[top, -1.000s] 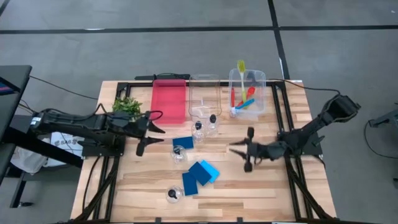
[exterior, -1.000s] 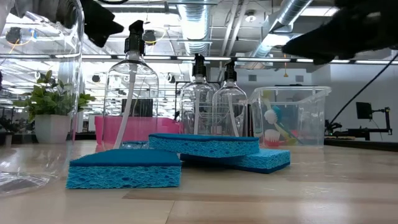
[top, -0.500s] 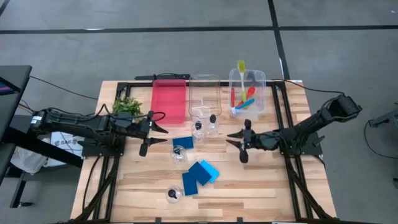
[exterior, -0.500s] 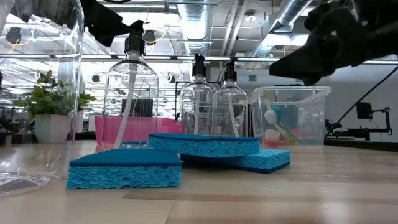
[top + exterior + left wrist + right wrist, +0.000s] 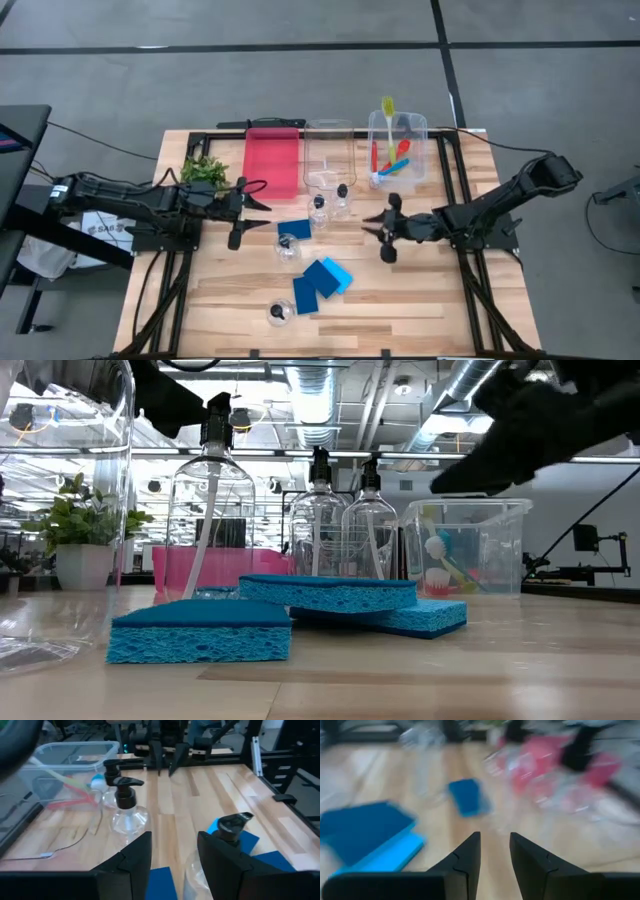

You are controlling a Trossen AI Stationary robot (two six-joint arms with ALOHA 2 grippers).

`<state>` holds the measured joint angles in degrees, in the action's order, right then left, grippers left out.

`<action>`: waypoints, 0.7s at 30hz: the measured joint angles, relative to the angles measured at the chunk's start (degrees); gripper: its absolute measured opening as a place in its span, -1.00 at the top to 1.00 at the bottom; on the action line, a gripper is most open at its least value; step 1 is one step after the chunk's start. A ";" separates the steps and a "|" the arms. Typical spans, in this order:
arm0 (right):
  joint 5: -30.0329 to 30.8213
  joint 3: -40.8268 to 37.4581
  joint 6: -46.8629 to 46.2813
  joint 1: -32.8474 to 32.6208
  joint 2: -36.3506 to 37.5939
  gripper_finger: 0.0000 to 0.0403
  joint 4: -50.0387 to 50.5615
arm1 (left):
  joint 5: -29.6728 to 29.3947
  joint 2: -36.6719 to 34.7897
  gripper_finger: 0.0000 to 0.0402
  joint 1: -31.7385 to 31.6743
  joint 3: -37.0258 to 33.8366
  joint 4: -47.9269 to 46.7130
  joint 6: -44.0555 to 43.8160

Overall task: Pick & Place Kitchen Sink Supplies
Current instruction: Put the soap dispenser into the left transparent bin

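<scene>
**Inspector:** Report the table from its left edge across, high view.

**Assistant:** The left gripper [image 5: 243, 211] sits at nine o'clock from table centre, fingers spread apart and holding nothing; the left wrist view confirms a clear gap between its fingers [image 5: 135, 857]. The small green plant [image 5: 204, 169] stands at about eleven o'clock of that gripper, near it. The red tray [image 5: 272, 162] lies at the far edge, just beside the plant.

**Inspector:** The supplies?

**Assistant:** One blue sponge [image 5: 294, 230] lies flat near table centre, with a clear bottle [image 5: 287, 246] touching or just beside it at six o'clock. Two more bottles [image 5: 331, 199] stand together at twelve o'clock of centre, against the empty clear bin [image 5: 328, 150]. A group of three overlapping sponges [image 5: 322, 280] lies at six o'clock of centre, and a further bottle [image 5: 279, 313] lies at seven o'clock, near the front edge. The low view shows one of the sponges [image 5: 200, 630] resting on top of another.

**Inspector:** And the right side?

**Assistant:** The second clear bin [image 5: 398, 146] at one o'clock holds the brushes: a yellow-green one [image 5: 387, 108] standing upright, with red and blue ones [image 5: 397, 158] leaning inside. The right gripper [image 5: 383, 229] hovers at three o'clock of centre, well apart from every supply, fingers parted and empty. Its wrist view is blurred, but a gap shows between its fingers [image 5: 465, 857].
</scene>
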<state>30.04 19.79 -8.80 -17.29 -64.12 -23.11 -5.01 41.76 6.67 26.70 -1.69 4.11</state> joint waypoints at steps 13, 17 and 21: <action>-8.76 0.00 -0.26 14.40 0.00 0.17 -4.14 | -0.09 0.00 0.20 -0.01 -0.11 0.04 0.15; -10.59 0.00 2.16 14.85 0.00 -0.13 -5.22 | -0.09 0.00 0.20 -0.01 -0.11 0.04 0.15; -10.72 0.80 6.74 14.74 -0.02 -0.34 -5.53 | -0.09 0.00 0.20 -0.01 -0.11 0.04 0.15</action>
<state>19.32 20.59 -2.05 -2.55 -64.14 -28.64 -5.10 41.76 6.66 26.59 -1.65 4.25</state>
